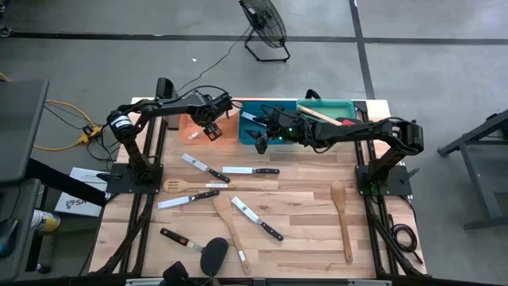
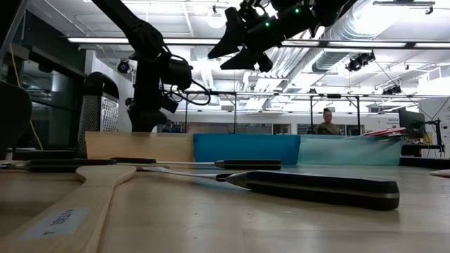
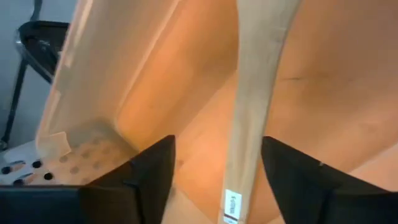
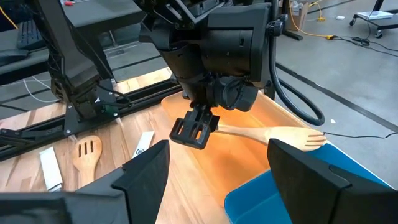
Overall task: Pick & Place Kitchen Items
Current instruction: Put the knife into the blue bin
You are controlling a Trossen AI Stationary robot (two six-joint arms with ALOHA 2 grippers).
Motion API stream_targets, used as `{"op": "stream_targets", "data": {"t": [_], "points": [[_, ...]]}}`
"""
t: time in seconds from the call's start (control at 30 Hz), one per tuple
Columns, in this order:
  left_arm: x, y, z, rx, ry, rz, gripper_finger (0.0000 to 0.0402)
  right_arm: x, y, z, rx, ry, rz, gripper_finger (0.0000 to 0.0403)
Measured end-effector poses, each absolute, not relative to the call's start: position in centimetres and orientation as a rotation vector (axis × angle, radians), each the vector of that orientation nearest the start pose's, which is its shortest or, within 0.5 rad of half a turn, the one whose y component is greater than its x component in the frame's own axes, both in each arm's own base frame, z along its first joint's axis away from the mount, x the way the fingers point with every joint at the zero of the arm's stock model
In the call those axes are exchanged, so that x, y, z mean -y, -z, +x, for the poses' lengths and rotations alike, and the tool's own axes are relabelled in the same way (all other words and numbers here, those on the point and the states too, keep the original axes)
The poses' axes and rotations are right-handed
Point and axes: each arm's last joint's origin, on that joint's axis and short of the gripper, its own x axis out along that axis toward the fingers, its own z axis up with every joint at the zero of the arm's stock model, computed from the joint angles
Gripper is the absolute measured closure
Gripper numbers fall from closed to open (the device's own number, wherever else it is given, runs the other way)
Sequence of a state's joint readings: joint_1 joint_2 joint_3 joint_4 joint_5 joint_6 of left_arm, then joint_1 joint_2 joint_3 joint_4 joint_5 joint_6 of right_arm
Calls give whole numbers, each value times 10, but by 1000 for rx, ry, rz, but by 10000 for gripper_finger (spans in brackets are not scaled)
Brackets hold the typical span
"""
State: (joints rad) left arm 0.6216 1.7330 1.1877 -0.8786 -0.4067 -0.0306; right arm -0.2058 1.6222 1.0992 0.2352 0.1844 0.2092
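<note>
Grey concrete floor surrounds a pale wooden worktop (image 1: 302, 202), with a black floor fan (image 1: 264, 25) beyond its far edge.

Bins, far edge of worktop — orange bin (image 1: 189, 125) on the left side, blue bin (image 1: 252, 135) in the middle, green bin (image 1: 327, 109) on the right; all three side by side.

Left hand (image 4: 195, 129) — poised over the orange bin, fingers parted, gripping nothing. A pale wooden fork (image 4: 281, 135) lies in the bin directly below it; in the left wrist view its handle (image 3: 249, 124) runs between the two dark fingers (image 3: 149, 171), untouched by either.

Right hand (image 1: 261, 144) — raised over the blue bin, just beside the left hand, fingers spread wide and empty.

Loose utensils on the worktop, all well apart from both hands:
- long wooden spoon (image 1: 343, 218), right side;
- black-handled turner with a black head (image 1: 214, 256), near edge;
- slotted wooden spatula (image 1: 189, 186), left of centre;
- black-handled knives, one near the centre (image 1: 251, 170), another further forward (image 1: 256, 218).
</note>
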Motion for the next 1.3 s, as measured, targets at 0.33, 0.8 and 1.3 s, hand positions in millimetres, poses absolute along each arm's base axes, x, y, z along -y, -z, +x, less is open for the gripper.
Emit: {"op": "stream_targets", "data": {"t": [0.33, 0.8, 1.3], "points": [[-191, -216, 246, -1376, -900, -162, 144, 80, -269, 359, -252, 417, 208, 141], [-152, -288, 220, -1066, -804, -197, 144, 77, -260, 351, -417, 369, 151, 141], [-76, -280, 189, -785, -616, -190, 144, 50, -246, 342, -655, 148, 81, 141]]}}
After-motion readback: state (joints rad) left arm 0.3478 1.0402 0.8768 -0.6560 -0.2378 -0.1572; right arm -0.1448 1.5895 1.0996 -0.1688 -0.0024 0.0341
